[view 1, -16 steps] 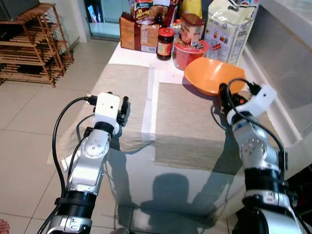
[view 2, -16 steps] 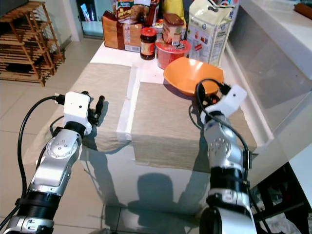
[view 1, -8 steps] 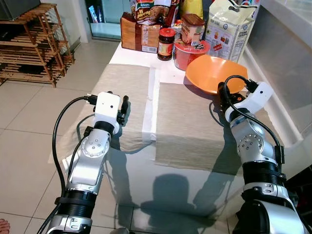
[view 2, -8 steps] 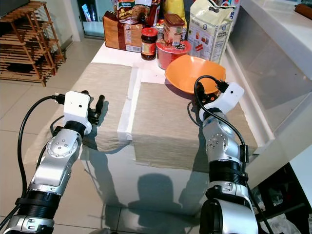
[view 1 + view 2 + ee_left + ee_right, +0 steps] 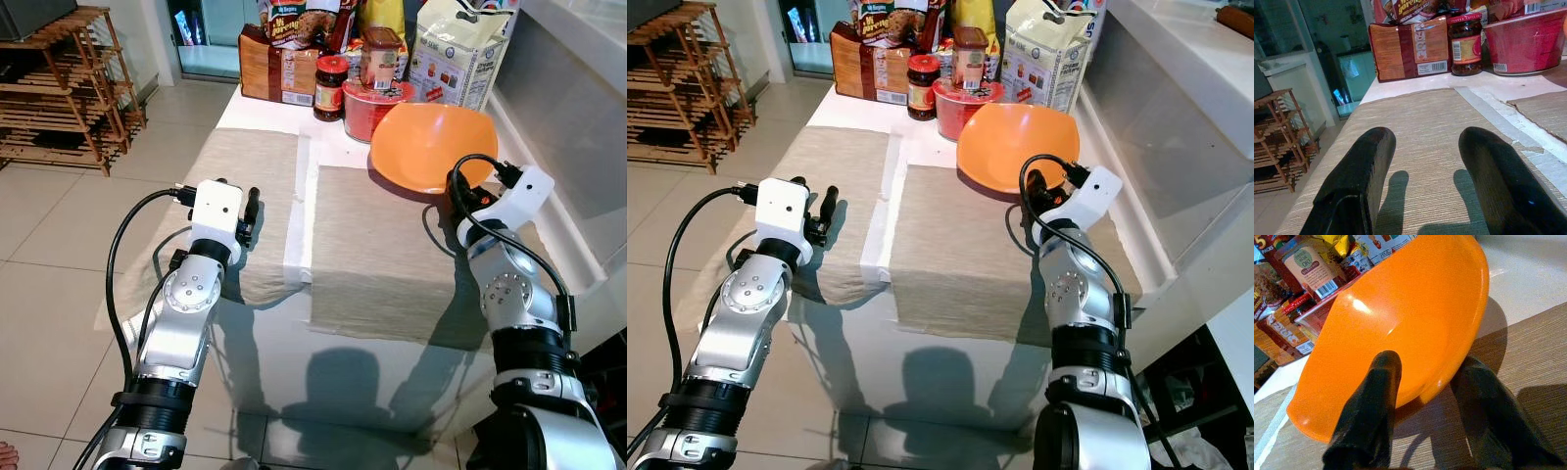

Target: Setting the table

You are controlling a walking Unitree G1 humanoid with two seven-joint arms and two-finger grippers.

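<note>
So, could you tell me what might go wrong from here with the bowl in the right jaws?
1. The right gripper pinches only the near rim of the orange bowl, which is tilted; it may slip or swing on a lift.
2. The bowl's far edge sits close to the red tub and dark jar, so a swing could knock them.
3. The right placemat overhangs the table edge and could be dragged off.

Groceries [image 5: 392, 39] cut off at top edge, wooden rack [image 5: 59, 88] partly cropped
</note>
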